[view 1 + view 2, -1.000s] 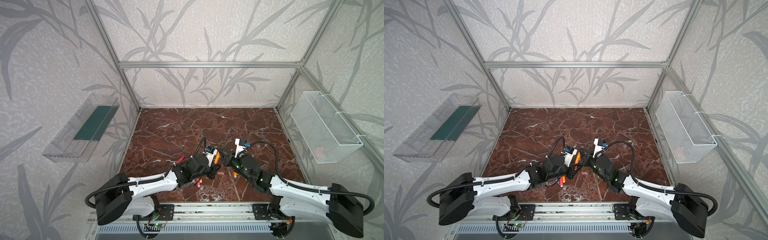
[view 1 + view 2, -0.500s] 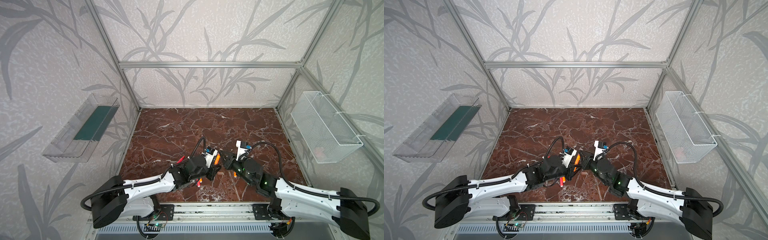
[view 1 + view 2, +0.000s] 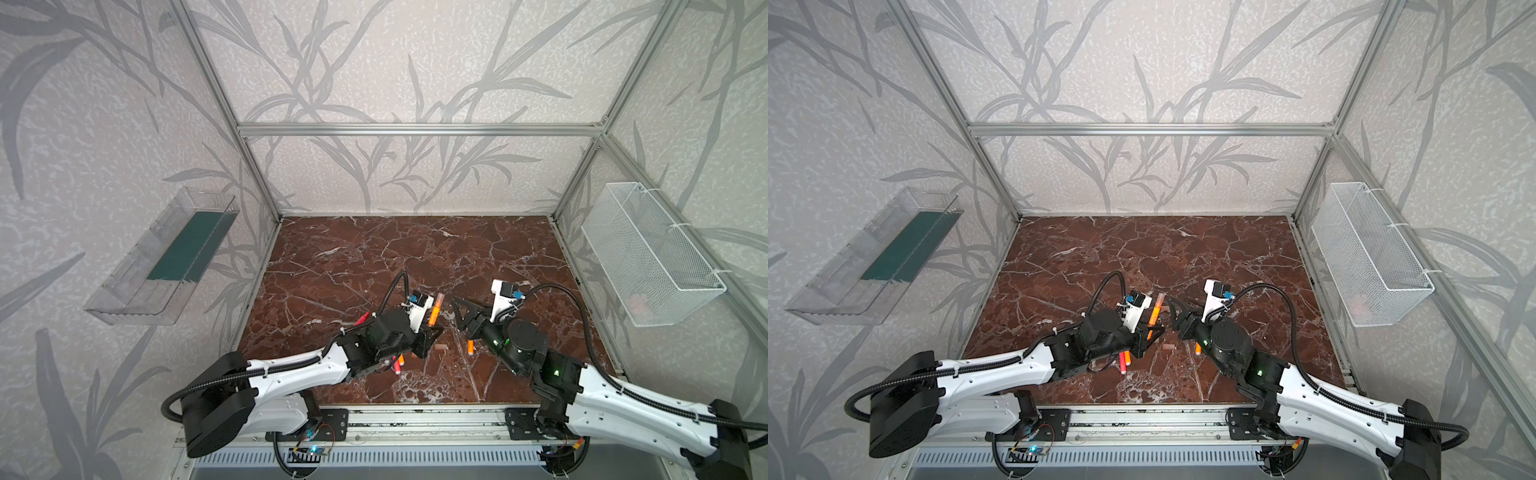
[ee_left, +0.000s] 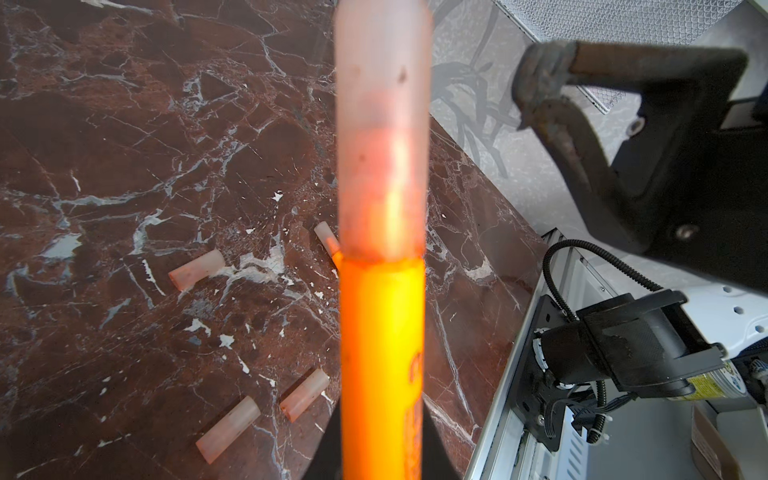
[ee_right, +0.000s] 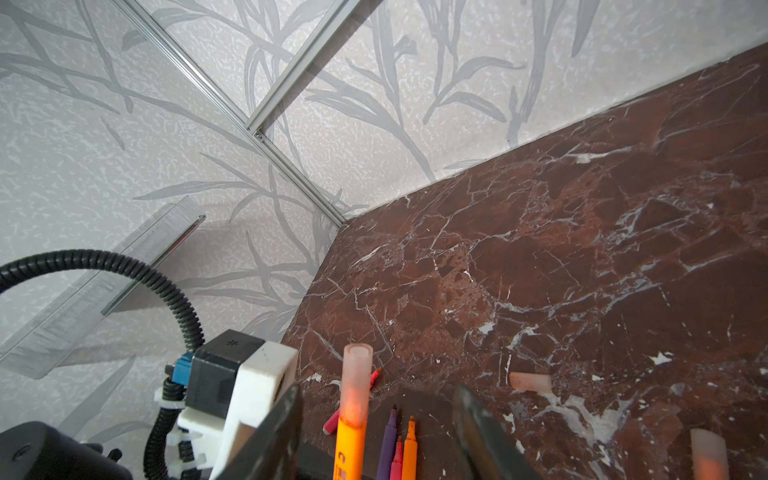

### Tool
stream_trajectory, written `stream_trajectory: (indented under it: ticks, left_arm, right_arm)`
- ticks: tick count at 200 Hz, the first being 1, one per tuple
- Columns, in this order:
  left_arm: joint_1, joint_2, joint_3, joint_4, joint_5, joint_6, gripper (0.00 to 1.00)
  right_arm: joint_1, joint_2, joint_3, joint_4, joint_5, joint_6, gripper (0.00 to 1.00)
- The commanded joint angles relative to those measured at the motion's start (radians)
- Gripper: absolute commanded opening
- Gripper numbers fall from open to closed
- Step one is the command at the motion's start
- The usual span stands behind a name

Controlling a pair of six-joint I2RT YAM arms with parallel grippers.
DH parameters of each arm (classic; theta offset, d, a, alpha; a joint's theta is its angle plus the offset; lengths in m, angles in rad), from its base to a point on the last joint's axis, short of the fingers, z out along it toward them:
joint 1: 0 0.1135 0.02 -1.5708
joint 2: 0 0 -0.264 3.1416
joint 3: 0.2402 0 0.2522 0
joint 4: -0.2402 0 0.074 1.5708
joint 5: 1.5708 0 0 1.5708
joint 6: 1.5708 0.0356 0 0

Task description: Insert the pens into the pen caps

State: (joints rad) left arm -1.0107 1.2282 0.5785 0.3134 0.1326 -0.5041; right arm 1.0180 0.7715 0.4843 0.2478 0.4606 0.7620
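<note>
Back the empty, half-open right end effector (image 3: 458, 313) away toward 3 o'clock without brushing the cap (image 4: 380, 124), and grip firmly with the closed left end effector (image 3: 430, 334) the orange pen (image 3: 433, 316) standing near 6 o'clock of the tabletop (image 3: 374, 257).

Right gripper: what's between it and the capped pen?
Only air between right gripper and pen, in a top view; loose cap on table below.
</note>
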Motion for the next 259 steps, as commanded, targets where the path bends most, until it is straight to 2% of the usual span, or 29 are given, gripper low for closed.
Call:
stream_trajectory:
  ticks: [1, 28, 97, 134, 170, 194, 207, 232, 259]
  left_arm:
    - [0.002, -0.020, -0.012, 0.032, 0.012, 0.025, 0.00]
    - [0.002, -0.024, -0.012, 0.032, 0.021, 0.032, 0.00]
    - [-0.002, -0.016, -0.009, 0.041, 0.030, 0.035, 0.00]
    - [-0.001, -0.019, -0.008, 0.041, 0.018, 0.040, 0.00]
    - [0.003, -0.011, 0.012, 0.032, -0.041, 0.079, 0.00]
    - [0.013, -0.011, 0.047, 0.011, -0.048, 0.103, 0.00]
    - [0.025, -0.020, 0.062, 0.002, -0.046, 0.111, 0.00]
    - [0.088, -0.037, 0.080, 0.007, 0.074, 0.105, 0.00]
    - [0.157, -0.065, 0.078, 0.031, 0.194, 0.086, 0.00]
  right_arm:
    - [-0.041, 0.039, 0.069, -0.031, -0.019, -0.023, 0.55]
    - [-0.050, 0.125, 0.131, -0.040, -0.071, -0.023, 0.52]
    - [-0.050, 0.260, 0.212, -0.048, -0.099, -0.024, 0.48]
    - [-0.052, 0.298, 0.221, -0.035, -0.135, -0.018, 0.32]
    - [-0.051, 0.320, 0.190, 0.002, -0.213, 0.006, 0.17]
    - [-0.051, 0.324, 0.183, -0.007, -0.259, 0.004, 0.00]
    - [-0.050, 0.320, 0.180, -0.020, -0.286, -0.010, 0.00]
    - [-0.050, 0.315, 0.137, 0.034, -0.349, -0.065, 0.00]
    - [-0.050, 0.328, 0.038, 0.187, -0.389, -0.116, 0.00]
